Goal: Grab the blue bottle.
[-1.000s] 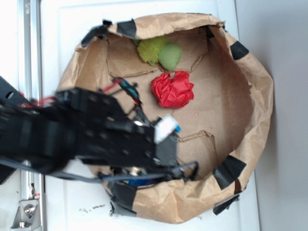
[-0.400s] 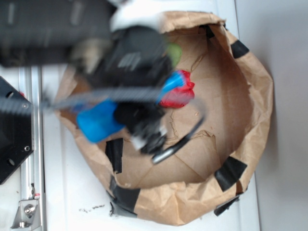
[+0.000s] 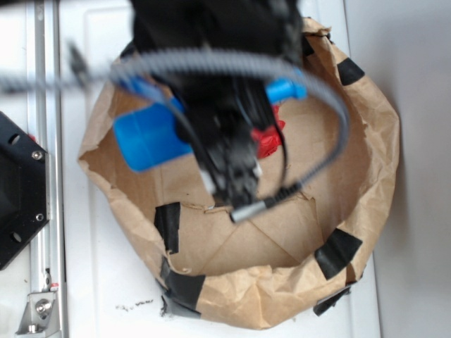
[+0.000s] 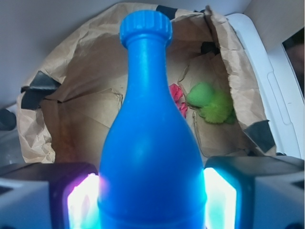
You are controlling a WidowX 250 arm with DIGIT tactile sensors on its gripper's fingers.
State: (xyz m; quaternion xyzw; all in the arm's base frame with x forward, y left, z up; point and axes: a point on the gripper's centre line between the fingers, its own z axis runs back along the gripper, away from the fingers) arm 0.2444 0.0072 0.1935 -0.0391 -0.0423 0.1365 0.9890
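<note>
The blue bottle (image 4: 151, 143) fills the middle of the wrist view, neck and ribbed cap pointing away from me. My gripper (image 4: 151, 202) is shut on its fat body, with a glowing pad (image 4: 82, 202) pressed against each side. In the exterior view the blue bottle (image 3: 149, 137) hangs above the paper bag, its body sticking out left of the black arm (image 3: 218, 63) and its cap showing on the right. The arm hides the fingers there.
A brown paper bag (image 3: 377, 141) rolled down into a bowl and patched with black tape lies below. Inside it are a red paper ball (image 3: 270, 141) and a green fuzzy toy (image 4: 212, 102). A metal rail (image 3: 44, 232) runs along the left.
The arm rose from the bag's near-left floor with the blue bottle in its grip and swung toward the top of the exterior view. The bottle now hangs above the bag.
</note>
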